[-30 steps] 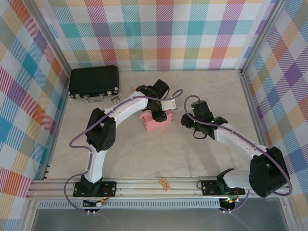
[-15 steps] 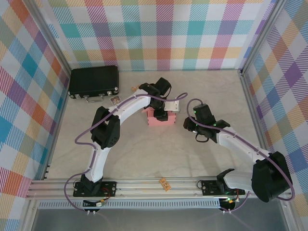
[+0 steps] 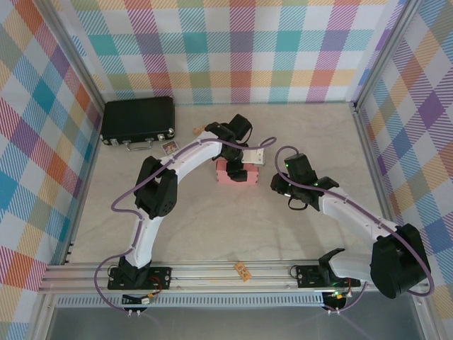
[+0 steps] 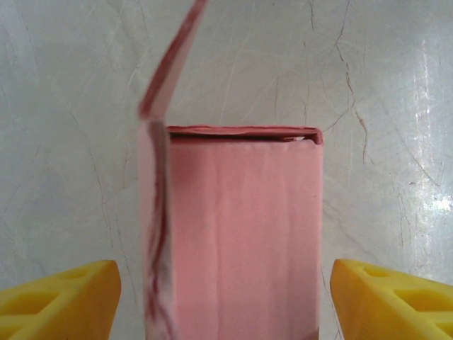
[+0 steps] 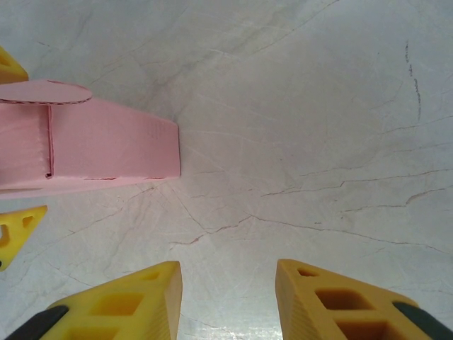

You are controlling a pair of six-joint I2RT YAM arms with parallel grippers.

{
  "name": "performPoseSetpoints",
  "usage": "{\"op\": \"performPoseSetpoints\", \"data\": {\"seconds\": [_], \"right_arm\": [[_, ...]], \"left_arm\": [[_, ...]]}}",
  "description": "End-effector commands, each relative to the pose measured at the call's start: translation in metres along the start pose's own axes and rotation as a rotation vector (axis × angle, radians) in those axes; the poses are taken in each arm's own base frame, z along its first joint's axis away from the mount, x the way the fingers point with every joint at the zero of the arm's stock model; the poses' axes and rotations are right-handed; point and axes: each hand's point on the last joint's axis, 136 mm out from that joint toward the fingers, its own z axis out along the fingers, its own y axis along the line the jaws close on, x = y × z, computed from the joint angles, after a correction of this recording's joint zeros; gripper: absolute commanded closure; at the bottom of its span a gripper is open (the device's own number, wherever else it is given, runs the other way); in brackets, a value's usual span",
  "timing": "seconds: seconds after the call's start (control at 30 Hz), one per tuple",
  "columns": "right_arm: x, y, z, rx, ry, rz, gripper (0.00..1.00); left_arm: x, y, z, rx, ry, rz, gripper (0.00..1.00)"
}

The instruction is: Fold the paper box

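Left end effector (image 4: 225,287) hangs open astride the pink paper box (image 4: 241,234), clear of both sides. Right end effector (image 5: 226,283), open and empty, waits just beside it. The box looks mostly formed; one raised end flap seems left to tuck. Pale marbled worktop (image 3: 212,227), pastel checked walls (image 3: 233,49).

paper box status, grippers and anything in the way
Left gripper open, straddling paper box, not touching. Right gripper open, empty, beside it. One flap up. Black case well clear.
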Motion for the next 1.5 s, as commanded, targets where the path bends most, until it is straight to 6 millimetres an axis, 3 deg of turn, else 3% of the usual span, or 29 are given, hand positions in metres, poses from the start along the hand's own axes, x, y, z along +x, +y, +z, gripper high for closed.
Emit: {"op": "performPoseSetpoints", "data": {"seconds": [0.0,0.2,0.47,0.57,0.67,0.8,0.9,1.03,1.47], "right_arm": [[-0.006,-0.005,-0.002,0.025,-0.014,-0.007,0.6],[-0.014,-0.001,-0.005,0.02,-0.028,-0.062,0.58],[-0.035,0.022,-0.01,-0.053,-0.032,-0.235,0.54],[-0.044,0.033,-0.01,-0.09,-0.017,-0.295,0.54],[-0.056,0.045,-0.013,-0.131,-0.008,-0.342,0.54],[-0.07,0.057,-0.015,-0.189,0.012,-0.377,0.54],[-0.075,0.066,-0.013,-0.236,0.045,-0.388,0.54],[-0.077,0.075,-0.007,-0.288,0.092,-0.393,0.54],[-0.072,0.077,0.008,-0.318,0.157,-0.413,0.49]], "left_arm": [[-0.009,0.008,-0.015,-0.031,-0.033,0.016,0.18],[-0.016,0.013,-0.034,-0.067,-0.042,-0.011,0.11],[-0.028,0.015,-0.09,-0.155,-0.115,-0.169,0.09],[-0.027,0.025,-0.115,-0.229,-0.193,-0.293,0.07],[-0.013,0.046,-0.143,-0.308,-0.296,-0.505,0.07],[0.032,0.072,-0.166,-0.352,-0.365,-0.886,0.09],[0.074,0.08,-0.165,-0.328,-0.349,-1.187,0.14],[0.093,0.069,-0.147,-0.153,-0.385,-1.388,0.23],[0.089,0.033,-0.111,0.048,-0.426,-1.394,0.26]]}}
